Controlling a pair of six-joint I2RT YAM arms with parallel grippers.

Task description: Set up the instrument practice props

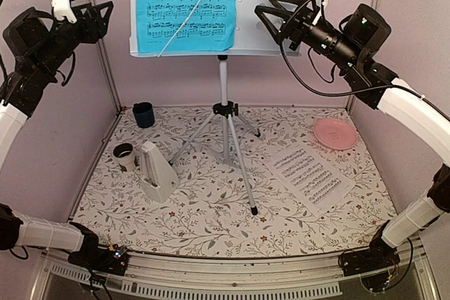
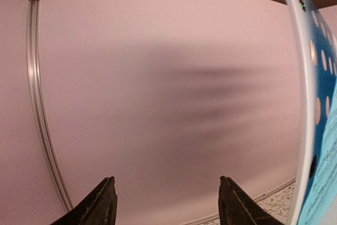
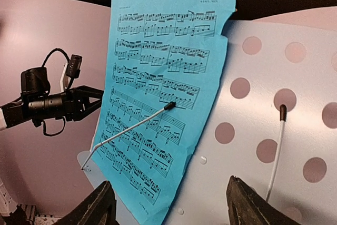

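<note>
From above: a pale grey-blue music stand (image 1: 281, 5) rises on a silver tripod (image 1: 225, 128) at the back of a floral mat (image 1: 211, 219). A bright blue music sheet (image 1: 186, 5) sits on its left half, under a thin holding arm (image 1: 188, 17). A white music sheet (image 1: 309, 177) lies flat on the mat to the right, near a pink plate (image 1: 335, 133). A white metronome (image 1: 156, 172) stands upright to the left, with a dark blue cup (image 1: 143, 114) behind it. The left gripper (image 1: 107, 19) and right gripper (image 1: 264, 6) hover on either side of the stand.

Left wrist: fingers spread, holding nothing, facing a pink wall; the stand's edge (image 2: 303, 104) is at right.

Right wrist: fingers spread and empty, before the stand and blue sheet (image 3: 163, 93).
</note>
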